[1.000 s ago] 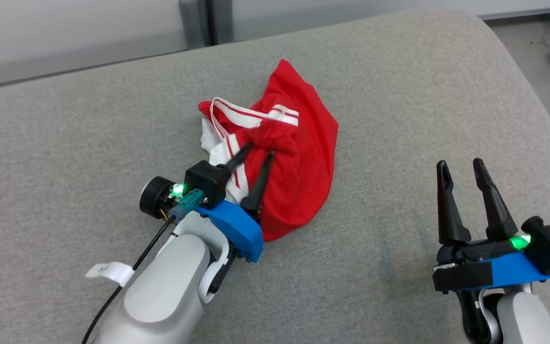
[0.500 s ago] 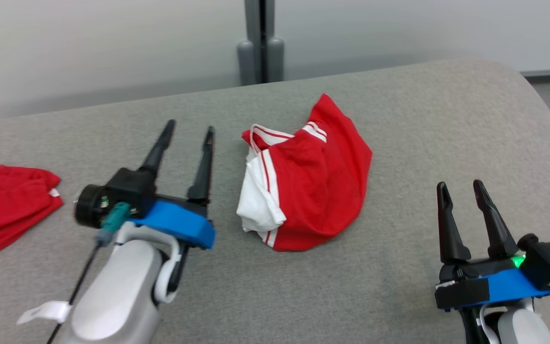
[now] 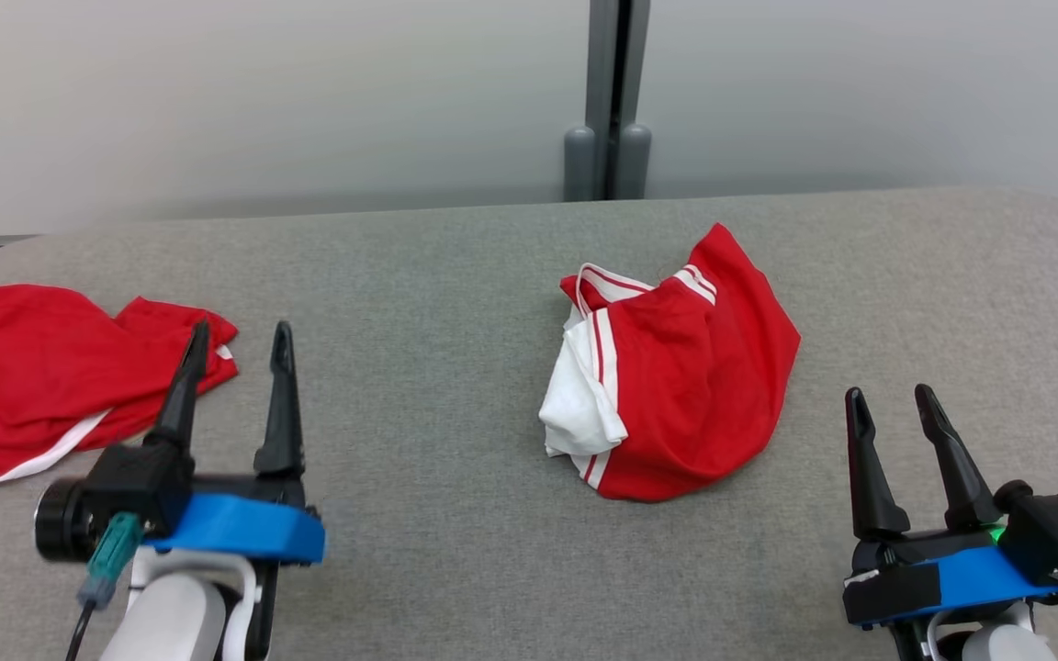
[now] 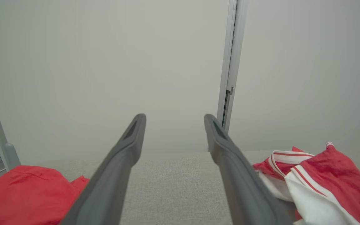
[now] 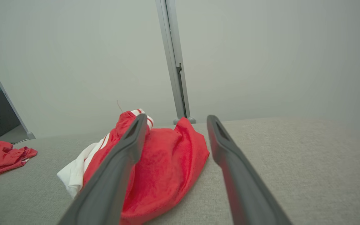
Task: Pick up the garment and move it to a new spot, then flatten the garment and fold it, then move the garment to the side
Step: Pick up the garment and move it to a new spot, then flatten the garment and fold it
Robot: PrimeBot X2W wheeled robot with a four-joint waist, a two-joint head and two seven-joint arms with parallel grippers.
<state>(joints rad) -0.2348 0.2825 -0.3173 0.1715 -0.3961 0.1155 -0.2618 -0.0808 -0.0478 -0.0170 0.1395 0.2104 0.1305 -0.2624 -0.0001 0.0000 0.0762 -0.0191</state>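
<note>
Two red garments share one wide grey cushioned surface [image 3: 455,266], which spans my head view with a pale wall [image 3: 263,101] and a grey post [image 3: 607,92] behind it at twelve o'clock. By my reckoning the garment [image 3: 703,386] I am meant to work is the crumpled heap right of centre: red with white-striped trim, a white panel [image 3: 575,404] bunched at its nine o'clock side. It lies well apart from both arms, between two and three o'clock from the left gripper [image 3: 241,329] and about ten o'clock from the right gripper [image 3: 889,395]. The second red cloth [image 3: 33,367] sprawls at the far nine o'clock end, its near corner showing just behind the left fingertips [image 3: 196,335] in my head view. Both grippers hang with fingers spread wide and nothing between them.

I judge the heap not yet flattened. It is folded over itself; if I pinch into the thick middle I will likely catch several layers and lift a bundle that will not spread. The left fingers look so near the other red cloth that a careless sweep could snag it, and the matching colour makes a mix-up easy.

No brand, label or writing can be read on either garment or on the blue gripper mounts [image 3: 235,537]; a white scrap [image 3: 222,352] at the second cloth's corner is too small to tell.
</note>
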